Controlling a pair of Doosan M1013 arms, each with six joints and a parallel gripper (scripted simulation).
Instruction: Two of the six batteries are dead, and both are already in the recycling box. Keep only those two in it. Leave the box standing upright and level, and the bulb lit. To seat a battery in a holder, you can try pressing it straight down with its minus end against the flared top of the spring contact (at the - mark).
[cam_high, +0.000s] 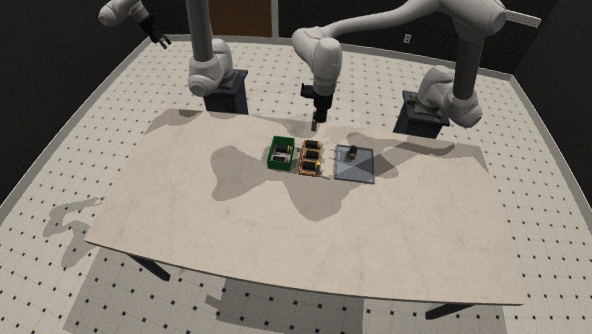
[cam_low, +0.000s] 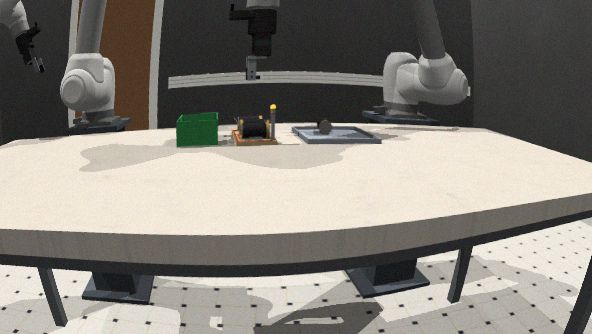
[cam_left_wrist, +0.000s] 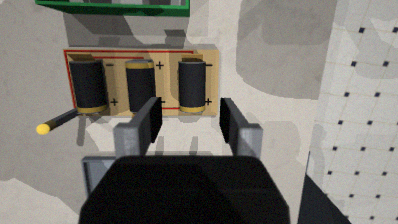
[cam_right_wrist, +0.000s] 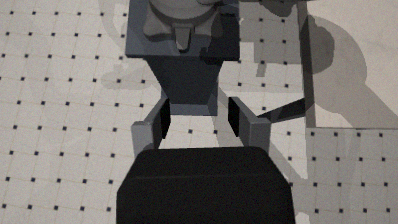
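Overhead, the left gripper (cam_high: 314, 126) (cam_low: 252, 78) (cam_left_wrist: 191, 111), fingers apart, faces the nearest seated battery (cam_high: 312, 144) (cam_left_wrist: 192, 85) lengthwise; the right gripper (cam_high: 165, 44) (cam_low: 38, 65) (cam_right_wrist: 199, 109), also spread, hangs farther off.

Brown door (cam_high: 240, 18) (cam_low: 121, 50), dark walls (cam_high: 350, 20) (cam_low: 530, 70), white wall outlet (cam_high: 407, 38), tiled floor (cam_high: 270, 75) (cam_low: 220, 305) (cam_left_wrist: 360, 75) (cam_right_wrist: 60, 135)
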